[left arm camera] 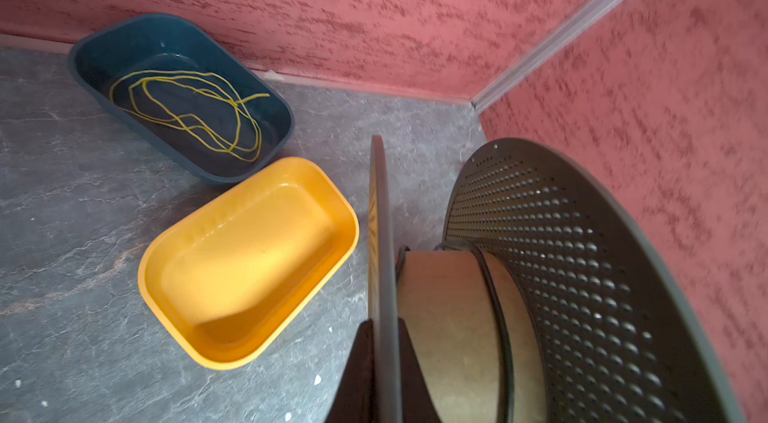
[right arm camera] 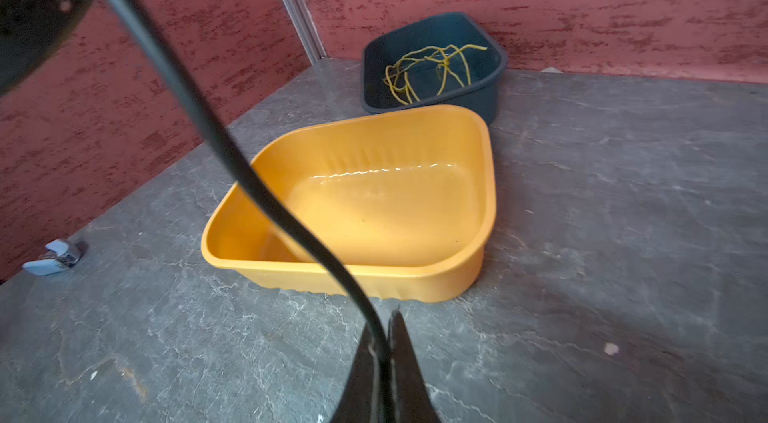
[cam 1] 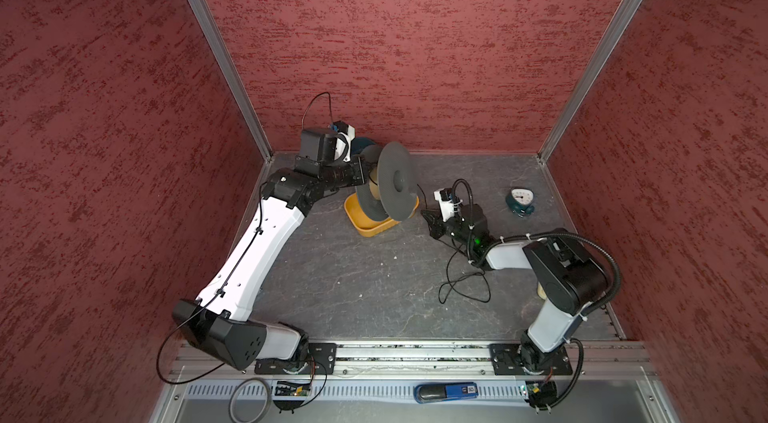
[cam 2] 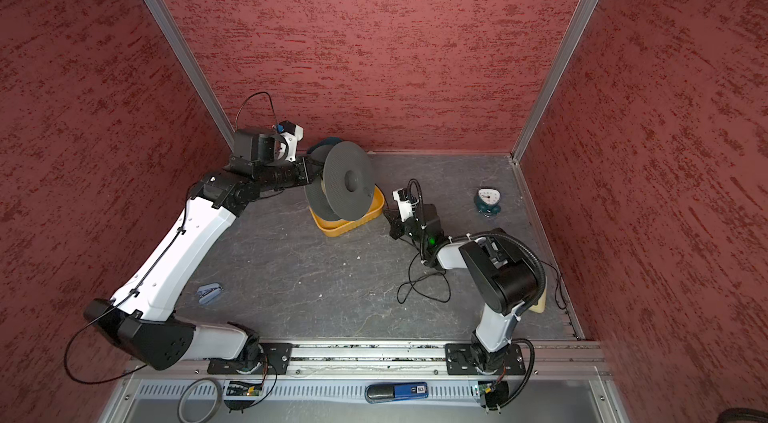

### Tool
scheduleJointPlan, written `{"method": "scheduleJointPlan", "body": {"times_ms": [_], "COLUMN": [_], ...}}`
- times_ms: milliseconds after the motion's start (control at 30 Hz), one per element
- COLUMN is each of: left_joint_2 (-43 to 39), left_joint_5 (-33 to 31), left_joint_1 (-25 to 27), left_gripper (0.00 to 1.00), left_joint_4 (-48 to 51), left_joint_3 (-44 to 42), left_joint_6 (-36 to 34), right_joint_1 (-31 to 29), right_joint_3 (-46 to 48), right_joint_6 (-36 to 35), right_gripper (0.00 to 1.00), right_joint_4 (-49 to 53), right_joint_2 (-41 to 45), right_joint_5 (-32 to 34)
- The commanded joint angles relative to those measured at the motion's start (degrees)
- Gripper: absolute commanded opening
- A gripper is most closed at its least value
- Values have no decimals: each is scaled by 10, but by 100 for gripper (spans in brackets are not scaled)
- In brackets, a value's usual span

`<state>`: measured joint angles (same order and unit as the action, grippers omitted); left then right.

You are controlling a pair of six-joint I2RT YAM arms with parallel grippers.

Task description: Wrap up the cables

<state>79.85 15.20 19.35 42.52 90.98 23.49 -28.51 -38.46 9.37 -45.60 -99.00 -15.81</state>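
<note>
- The right gripper [right arm camera: 383, 335], closest to the lens in the right wrist view, has its black claw pressed together on the long, thin, flexible black cord [right arm camera: 232, 159]. It sits just beside the shallow yellow plastic tray [right arm camera: 492, 192]. The pinch probably keeps the strand taut and guided.
- From that pinch the cord rises across the tray toward the dark grey perforated plastic spool [left arm camera: 582, 275], which has a brown cardboard hub.
- The left gripper [left arm camera: 383, 321] is clamped on the edge of one flange. It holds the spool off the grey stone-patterned table [cam 1: 353, 275], close by the tray, apparently so the hub is free to take turns.
- About one turn of cord lies on the hub. The rest lies in loose loops on the table, beyond the right gripper from the tray.
- Wrapping looks barely begun.
</note>
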Motion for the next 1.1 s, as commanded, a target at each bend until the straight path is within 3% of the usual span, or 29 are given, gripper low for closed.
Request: {"method": "scheduleJointPlan", "body": {"times_ms": [0, 367, 633, 867, 1067], "left_joint_2": [10, 77, 121, 169, 199], "left_joint_5": [5, -80, -243, -362, -442], "left_joint_1": [-11, -22, 27, 83, 125], "left_gripper": [0, 0, 0, 0, 0], "left_joint_4": [-66, -91, -48, -1, 50], "left_joint_3": [13, 58, 92, 125, 148], "left_joint_6": [51, 93, 46, 3, -32], "right_joint_1": [-34, -166, -278, -321, -322], "right_joint_3": [-8, -32, -62, -109, -123], "right_joint_6": [-43, -137, -241, -283, -262], "right_gripper": [0, 0, 0, 0, 0], "right_joint_4": [77, 135, 138, 179, 196], "right_joint_2": [32, 61, 56, 79, 144], "right_joint_5": [111, 262, 387, 448, 434]}}
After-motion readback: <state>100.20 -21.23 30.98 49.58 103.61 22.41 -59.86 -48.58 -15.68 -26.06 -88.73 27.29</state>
